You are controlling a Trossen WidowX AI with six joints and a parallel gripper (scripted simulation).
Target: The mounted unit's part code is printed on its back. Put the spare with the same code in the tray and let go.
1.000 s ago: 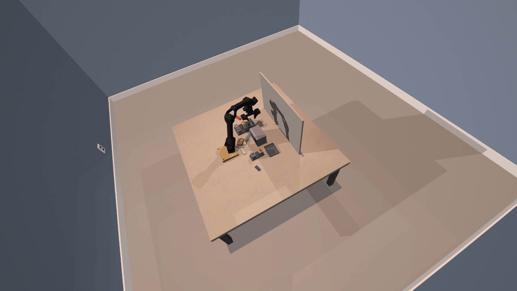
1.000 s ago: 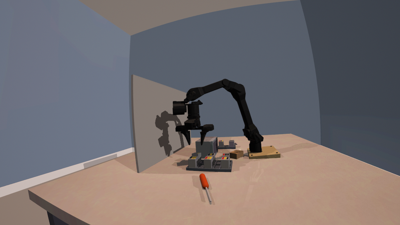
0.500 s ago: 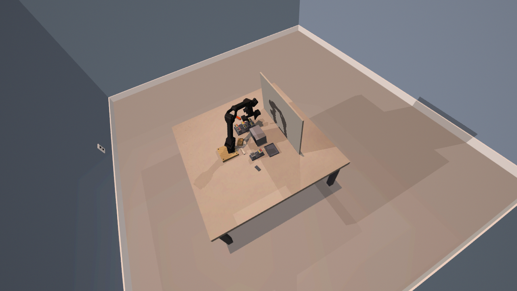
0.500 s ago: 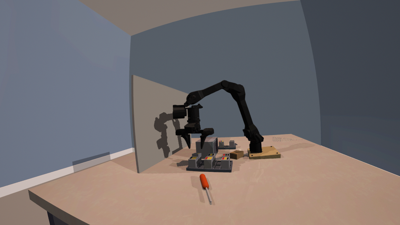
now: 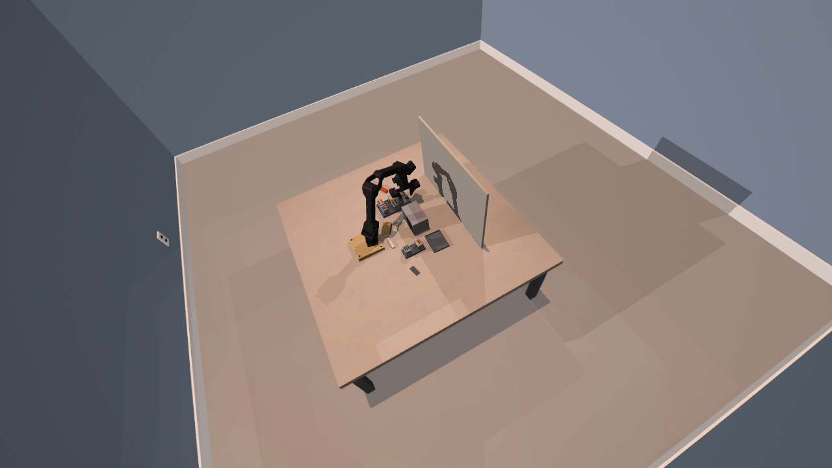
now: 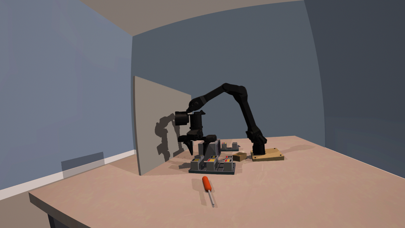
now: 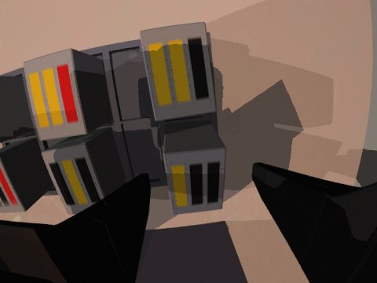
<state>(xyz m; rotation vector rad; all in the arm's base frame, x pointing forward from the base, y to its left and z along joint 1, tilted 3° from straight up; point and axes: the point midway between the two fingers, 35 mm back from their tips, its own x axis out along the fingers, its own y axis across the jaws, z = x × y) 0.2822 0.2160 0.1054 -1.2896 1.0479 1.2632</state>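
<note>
Near the desk's (image 6: 283, 181) panel-side edge, your claw (image 6: 198, 145) stands apart, empty, above an upright seated spare (image 6: 210, 147); spares' (image 7: 195, 175) stripes run lengthwise.

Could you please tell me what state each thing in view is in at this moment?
gripper: open, holding nothing, above the spares.
spares rack: flat on the table, spares upright in it.
yellow-yellow-black spare: seated in the rack, untouched.
yellow-black-black spare: seated, between the fingertips in the wrist view.
mounted unit: upright behind the rack.
tray: nothing visible inside.
screwdriver: lying flat.
</note>
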